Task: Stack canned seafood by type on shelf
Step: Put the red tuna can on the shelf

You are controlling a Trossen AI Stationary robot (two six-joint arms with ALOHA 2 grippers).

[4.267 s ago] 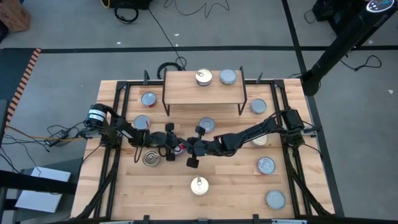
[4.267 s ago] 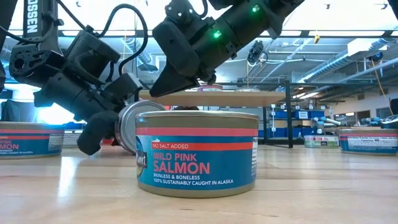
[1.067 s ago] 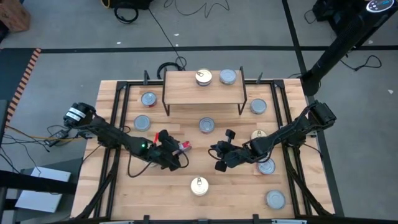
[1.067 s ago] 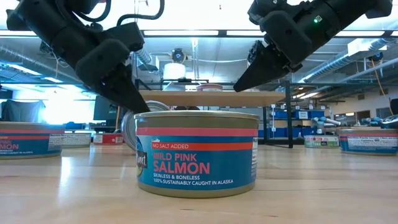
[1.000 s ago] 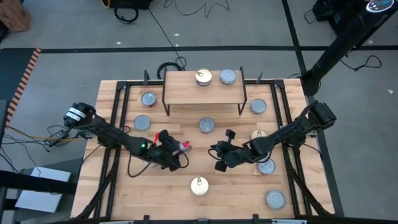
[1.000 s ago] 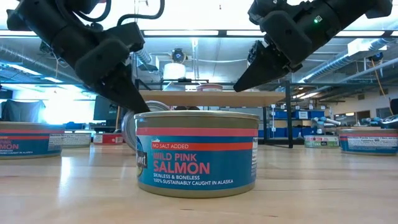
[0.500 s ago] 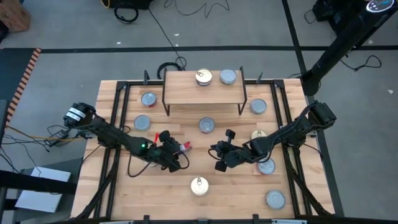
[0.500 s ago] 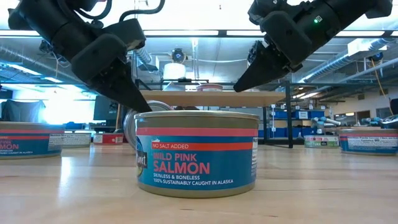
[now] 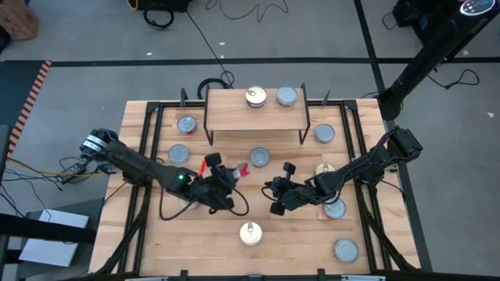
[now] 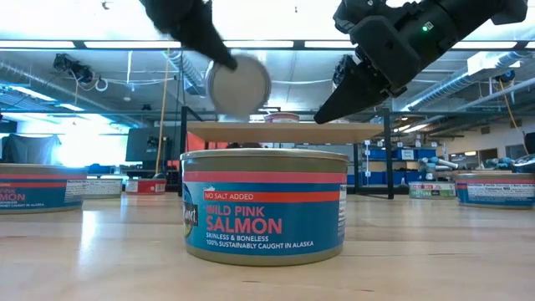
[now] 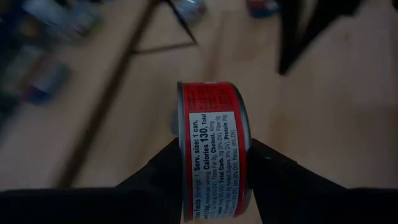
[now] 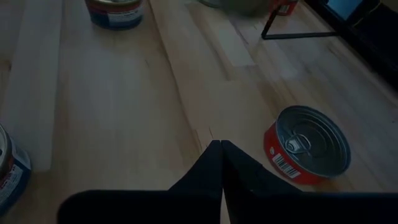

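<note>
Left gripper (image 9: 229, 176) clamps a red-labelled can (image 11: 213, 155) on edge, lifted off the table (image 9: 297, 234). Right gripper (image 9: 273, 193) closed, empty, hovering mid-table.

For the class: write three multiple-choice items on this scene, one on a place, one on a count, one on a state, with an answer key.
1. Where is the red-sided can?
A. on the shelf
B. in the left pincer, lifted off the table
C. under the shelf

2. How many cans stand on the shelf?
A. two
B. four
C. none

3. How is the right pincer?
A. wide open
B. gripping a can
C. shut, empty

Key: 1 B, the left pincer clamps its sides, on edge; 2 A, the high view shows two tops; 3 C, its fingers meet with nothing between.
</note>
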